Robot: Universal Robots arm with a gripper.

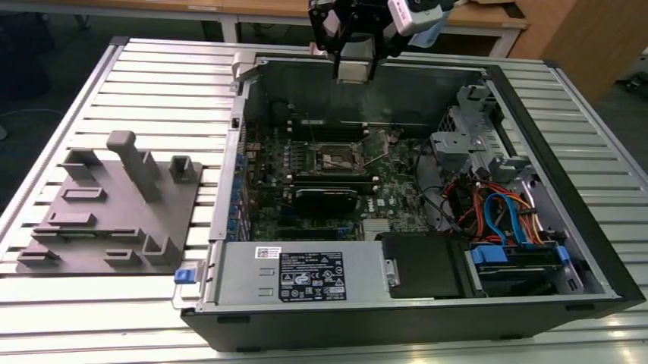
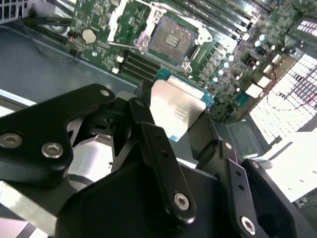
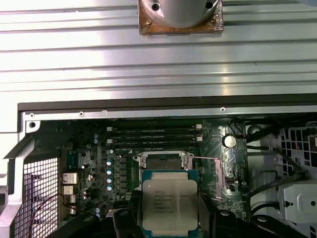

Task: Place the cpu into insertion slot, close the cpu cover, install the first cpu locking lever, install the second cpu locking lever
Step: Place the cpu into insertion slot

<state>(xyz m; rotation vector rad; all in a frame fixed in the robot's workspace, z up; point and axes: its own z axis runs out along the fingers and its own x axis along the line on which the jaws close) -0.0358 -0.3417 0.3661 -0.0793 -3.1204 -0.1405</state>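
My gripper (image 1: 353, 72) hangs above the back wall of the open computer case (image 1: 228, 189) and is shut on the cpu (image 3: 170, 206), a flat square chip with a dull silvery top on a green base. Both wrist views show the cpu (image 2: 176, 106) pinched between the black fingers (image 2: 148, 134), well above the board. The insertion slot (image 1: 338, 157) is a dark square with a silver rim on the green motherboard. It lies bare below the chip (image 2: 172, 39) (image 3: 163, 161). Thin metal levers (image 3: 207, 158) stand beside it. The cpu cover stands open.
Black memory slots (image 3: 153, 134) run along both sides of the socket. A silver power supply (image 1: 303, 274) and a drive cage with blue and orange cables (image 1: 506, 220) fill the near side of the case. A grey fixture plate (image 1: 111, 208) lies on the slatted table at the exterior view's left.
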